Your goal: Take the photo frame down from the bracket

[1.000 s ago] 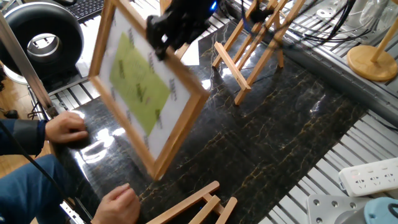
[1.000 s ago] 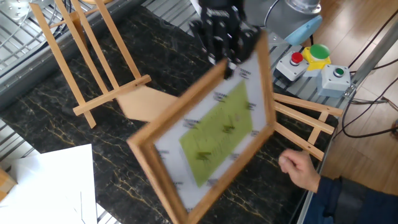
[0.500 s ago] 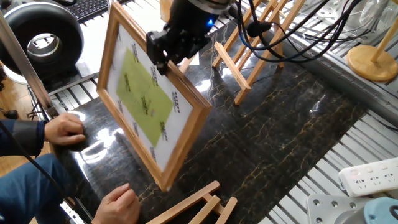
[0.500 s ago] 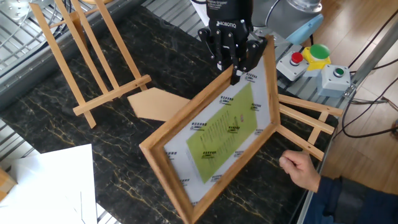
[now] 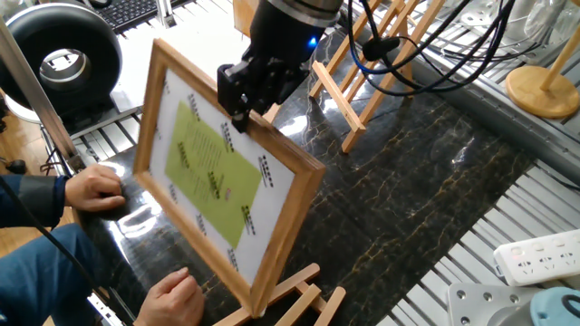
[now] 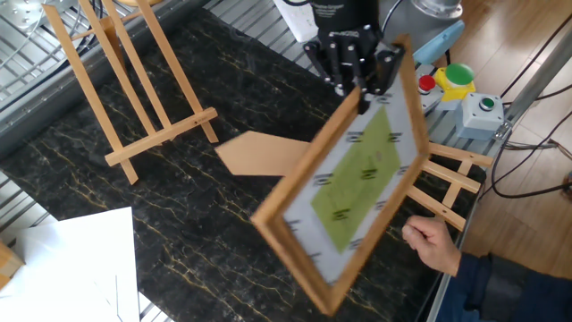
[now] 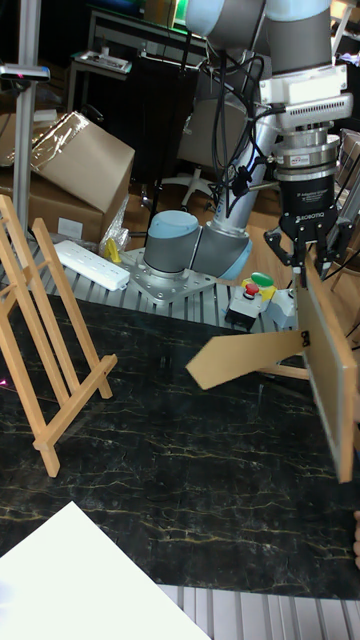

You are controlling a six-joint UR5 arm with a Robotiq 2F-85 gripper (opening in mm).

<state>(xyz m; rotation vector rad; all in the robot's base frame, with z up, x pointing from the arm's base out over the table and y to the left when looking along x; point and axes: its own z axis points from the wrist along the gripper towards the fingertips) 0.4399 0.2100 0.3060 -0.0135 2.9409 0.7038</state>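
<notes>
In one fixed view the gripper (image 5: 243, 107) is closed on the top rail of the frame (image 5: 222, 172), which hangs tilted in the air above the dark table (image 5: 426, 172), its lower corner close over a flat-folded easel (image 5: 281, 303) at the near edge. The bracket (image 5: 362, 72) stands behind the arm, well apart from the frame and with nothing on it. A person's two hands (image 5: 95, 190) wait just beside the frame's lower side. In the other fixed view the gripper (image 6: 359, 76) pinches the same rail from above, fingers either side of the wood; the frame (image 6: 353, 183) is blurred, so its exact tilt is hard to read, but it is clear of the table, with its brown back stand (image 6: 259, 154) sticking out behind. The bracket (image 6: 125, 80) is far off to the left, ledge bare, and one hand (image 6: 429, 241) is near the frame's low edge. In the tall fixed view the gripper (image 7: 312, 252) grips the frame (image 7: 330, 350) seen edge-on at the right, back stand (image 7: 245, 358) jutting left, bracket (image 7: 50, 330) well apart at the left. So the lift off the bracket looks done; what seems left is to lower the frame to the table or the waiting hands and let go
</notes>
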